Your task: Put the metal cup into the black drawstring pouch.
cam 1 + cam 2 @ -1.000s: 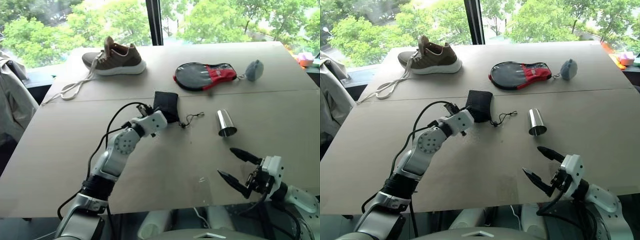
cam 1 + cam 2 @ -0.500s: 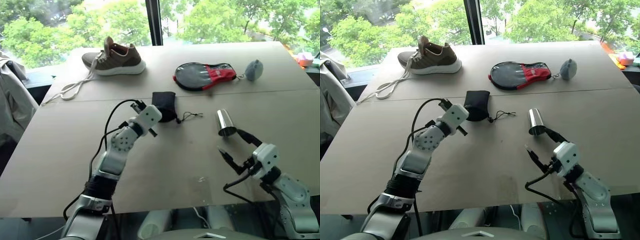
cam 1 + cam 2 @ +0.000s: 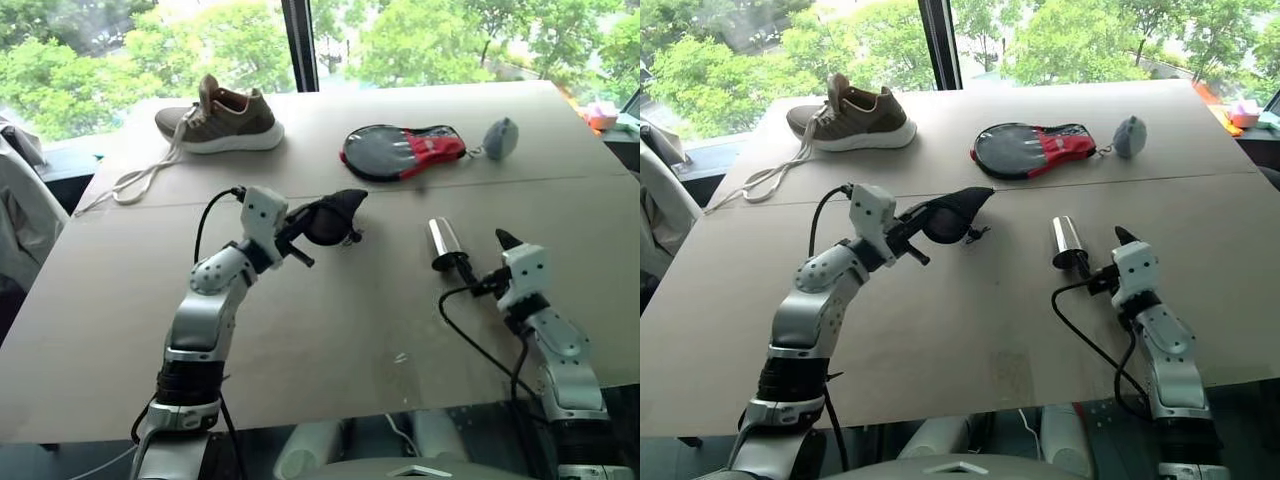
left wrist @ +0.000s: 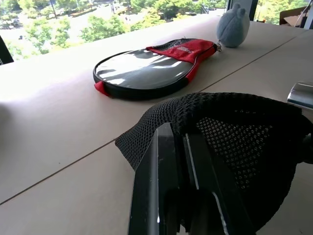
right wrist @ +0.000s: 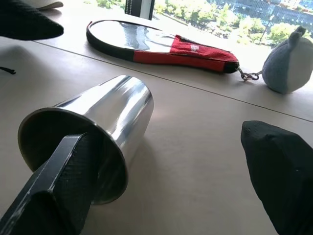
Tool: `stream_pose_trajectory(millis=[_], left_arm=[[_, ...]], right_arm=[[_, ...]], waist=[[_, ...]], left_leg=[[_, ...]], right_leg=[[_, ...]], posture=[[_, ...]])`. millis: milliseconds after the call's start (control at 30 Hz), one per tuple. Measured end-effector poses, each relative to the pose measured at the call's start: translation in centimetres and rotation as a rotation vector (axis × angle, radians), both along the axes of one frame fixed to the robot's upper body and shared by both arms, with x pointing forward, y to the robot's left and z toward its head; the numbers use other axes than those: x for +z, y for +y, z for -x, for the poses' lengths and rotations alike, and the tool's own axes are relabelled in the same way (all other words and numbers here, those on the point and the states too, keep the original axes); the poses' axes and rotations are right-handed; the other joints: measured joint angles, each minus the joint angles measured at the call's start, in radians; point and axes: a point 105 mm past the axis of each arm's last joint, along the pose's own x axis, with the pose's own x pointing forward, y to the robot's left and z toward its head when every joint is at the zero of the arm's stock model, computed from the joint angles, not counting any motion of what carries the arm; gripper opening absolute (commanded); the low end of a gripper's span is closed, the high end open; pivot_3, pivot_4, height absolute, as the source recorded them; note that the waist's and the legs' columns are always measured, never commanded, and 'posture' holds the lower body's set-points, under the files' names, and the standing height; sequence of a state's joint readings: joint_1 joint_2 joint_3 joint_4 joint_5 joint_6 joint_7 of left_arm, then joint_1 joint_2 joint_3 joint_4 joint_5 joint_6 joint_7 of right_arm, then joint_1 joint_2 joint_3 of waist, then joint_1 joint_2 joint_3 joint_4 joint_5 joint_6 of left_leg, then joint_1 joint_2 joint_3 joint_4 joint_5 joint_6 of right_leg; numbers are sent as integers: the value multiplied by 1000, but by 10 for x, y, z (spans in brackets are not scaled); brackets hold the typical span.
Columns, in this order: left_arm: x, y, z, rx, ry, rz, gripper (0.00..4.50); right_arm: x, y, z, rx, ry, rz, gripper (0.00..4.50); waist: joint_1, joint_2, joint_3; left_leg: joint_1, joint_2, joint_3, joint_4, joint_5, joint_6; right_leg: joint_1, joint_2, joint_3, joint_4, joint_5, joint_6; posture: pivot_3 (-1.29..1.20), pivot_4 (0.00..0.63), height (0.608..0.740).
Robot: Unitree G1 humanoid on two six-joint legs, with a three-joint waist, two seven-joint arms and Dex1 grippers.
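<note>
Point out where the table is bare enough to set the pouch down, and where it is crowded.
Free: the near stretch of the table between the two arms, and the near-left part below the shoe and its lace. Crowded: the far edge, with the shoe, the grey-and-red case and the grey plush; also around the metal cup, where the right end effector sits.

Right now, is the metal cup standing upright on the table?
No, the metal cup lies on its side, open mouth facing the right gripper.
</note>
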State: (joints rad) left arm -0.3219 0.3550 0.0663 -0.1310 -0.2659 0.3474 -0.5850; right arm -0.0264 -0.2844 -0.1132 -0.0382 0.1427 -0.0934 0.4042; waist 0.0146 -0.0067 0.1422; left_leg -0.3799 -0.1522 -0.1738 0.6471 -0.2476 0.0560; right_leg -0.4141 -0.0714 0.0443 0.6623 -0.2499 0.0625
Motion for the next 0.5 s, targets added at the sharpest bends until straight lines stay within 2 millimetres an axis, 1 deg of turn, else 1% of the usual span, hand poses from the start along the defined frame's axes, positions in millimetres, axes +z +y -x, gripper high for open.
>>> stream_pose_trajectory(millis=[67,133,200,367,467,500], left_arm=[[2,2,0,7,29,66,0],[5,2,1,15,45,128,0],[7,0,2,15,57,155,0],[5,-2,2,20,88,174,0],[3,-3,1,28,112,187,0],[3,-5,-2,36,121,194,0]], right_arm=[[-3,1,0,5,27,-31,2208],[-7,5,0,22,49,-41,1061],[-9,8,1,41,58,-46,74],[-9,9,1,65,65,-45,26],[-4,9,-1,62,39,-5,26],[2,13,-2,73,7,27,26]], waist=[[0,0,0],[0,0,0],[0,0,0],[0,0,0],[0,0,0],[0,0,0]], left_leg=[[0,0,0,0,0,0],[0,0,0,0,0,0],[0,0,0,0,0,0],[0,0,0,0,0,0],[0,0,0,0,0,0],[0,0,0,0,0,0]], right_leg=[[0,0,0,0,0,0],[0,0,0,0,0,0],[0,0,0,0,0,0],[0,0,0,0,0,0],[0,0,0,0,0,0],[0,0,0,0,0,0]], posture=[[0,150,740],[0,150,740],[0,150,740],[0,150,740],[0,150,740],[0,150,740]])
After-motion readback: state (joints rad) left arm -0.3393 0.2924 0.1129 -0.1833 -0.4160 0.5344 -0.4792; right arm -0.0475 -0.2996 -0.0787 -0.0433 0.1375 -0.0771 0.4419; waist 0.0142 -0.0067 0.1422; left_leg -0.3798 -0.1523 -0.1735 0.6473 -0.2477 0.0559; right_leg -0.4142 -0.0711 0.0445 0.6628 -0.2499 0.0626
